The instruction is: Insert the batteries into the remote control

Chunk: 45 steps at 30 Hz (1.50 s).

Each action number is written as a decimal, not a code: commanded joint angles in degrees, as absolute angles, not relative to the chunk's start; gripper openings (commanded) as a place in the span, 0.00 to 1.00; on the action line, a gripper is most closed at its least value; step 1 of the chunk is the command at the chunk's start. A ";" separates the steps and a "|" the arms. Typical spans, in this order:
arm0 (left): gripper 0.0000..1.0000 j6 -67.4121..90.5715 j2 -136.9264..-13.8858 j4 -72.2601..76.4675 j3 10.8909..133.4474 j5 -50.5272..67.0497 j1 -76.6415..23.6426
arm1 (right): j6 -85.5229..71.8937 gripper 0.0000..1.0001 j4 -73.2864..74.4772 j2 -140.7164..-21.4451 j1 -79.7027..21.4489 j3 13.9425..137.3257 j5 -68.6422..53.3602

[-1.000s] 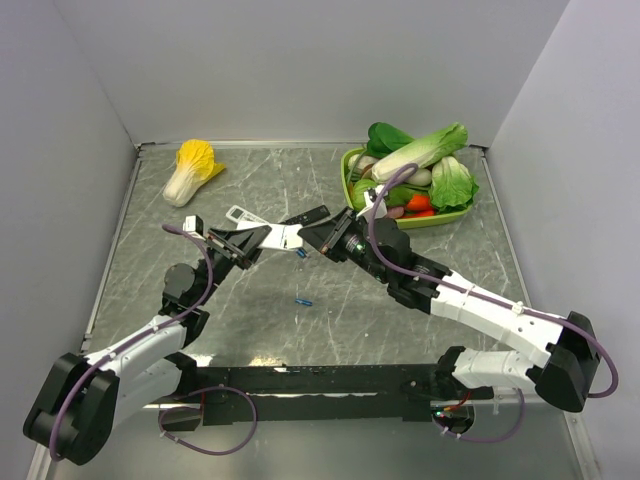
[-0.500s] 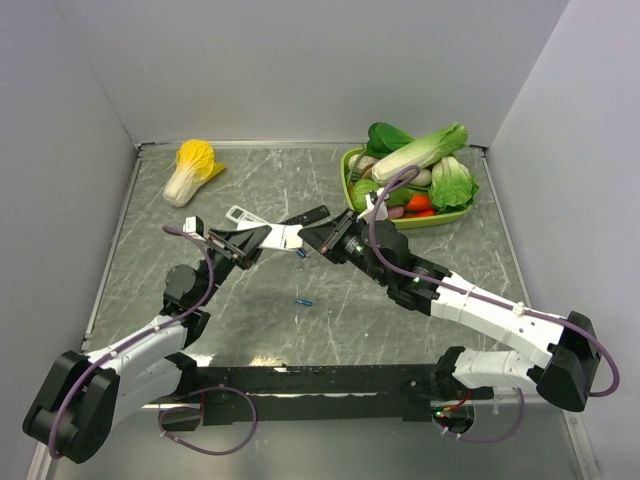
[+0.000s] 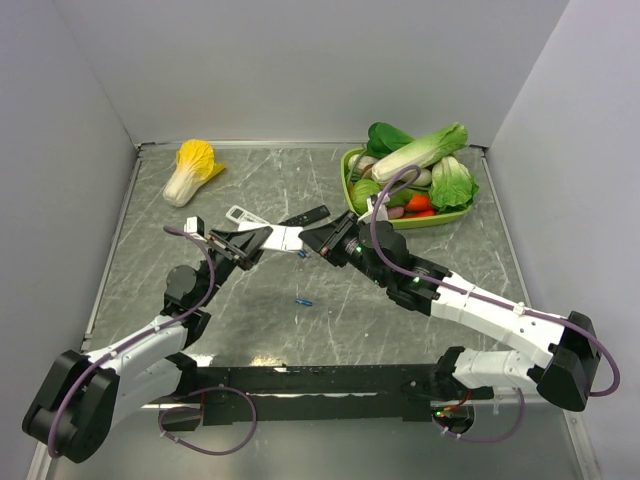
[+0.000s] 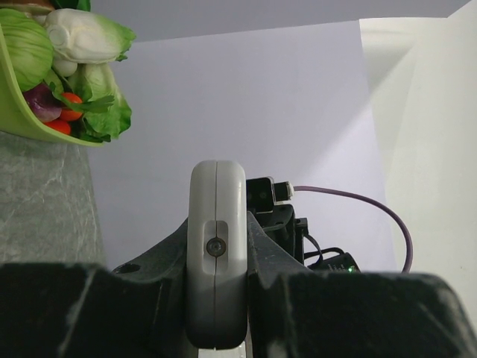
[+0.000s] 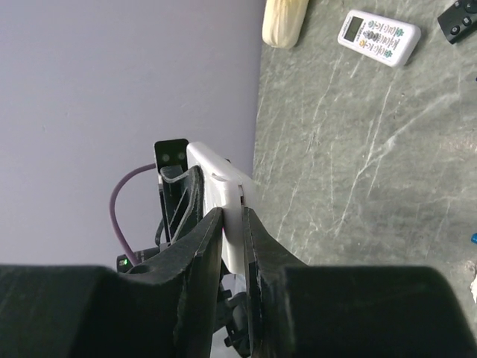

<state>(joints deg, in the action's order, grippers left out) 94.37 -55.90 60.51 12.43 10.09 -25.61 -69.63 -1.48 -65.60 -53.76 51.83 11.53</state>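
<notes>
Left wrist: remote (image 4: 216, 216) edge-on, clamped by left gripper (image 4: 216, 257). Astride its other end, right gripper (image 5: 232, 220); grip unclear. Print on small remote (image 5: 378, 37) too small to read.

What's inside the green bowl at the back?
The green bowl holds a high pile of vegetables: a long white-and-green cabbage, a frilly lettuce, a dark green leaf and a red piece. The pile covers the bowl's bottom and anything lying underneath.
</notes>
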 commanded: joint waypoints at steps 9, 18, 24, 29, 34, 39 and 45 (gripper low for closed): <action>0.16 94.40 -52.74 71.28 13.80 8.61 -26.19 | -68.74 0.24 8.26 -65.13 -55.02 51.94 15.12; 0.16 92.46 -51.86 68.56 13.80 7.82 -26.19 | -66.09 0.24 10.02 -66.09 -56.69 54.84 16.44; 0.16 92.20 -51.94 68.20 14.41 7.91 -26.19 | -66.09 0.29 10.28 -66.53 -56.86 55.28 16.17; 0.17 92.02 -51.86 68.12 14.15 8.17 -26.19 | -65.22 0.25 10.11 -66.36 -56.86 55.46 16.17; 0.17 91.14 -51.59 67.41 13.98 8.52 -26.19 | -62.41 0.25 7.30 -66.18 -56.52 54.93 16.69; 0.16 85.79 -48.09 60.14 12.57 7.29 -25.67 | -51.79 0.36 9.48 -67.14 -52.22 57.12 12.32; 0.15 75.95 -39.74 40.09 13.10 6.59 -22.77 | -36.32 0.61 14.06 -69.70 -45.97 57.83 0.27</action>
<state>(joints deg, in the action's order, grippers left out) 83.83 -44.07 51.75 12.01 7.81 -24.56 -49.04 11.70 -68.58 -48.71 55.94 8.16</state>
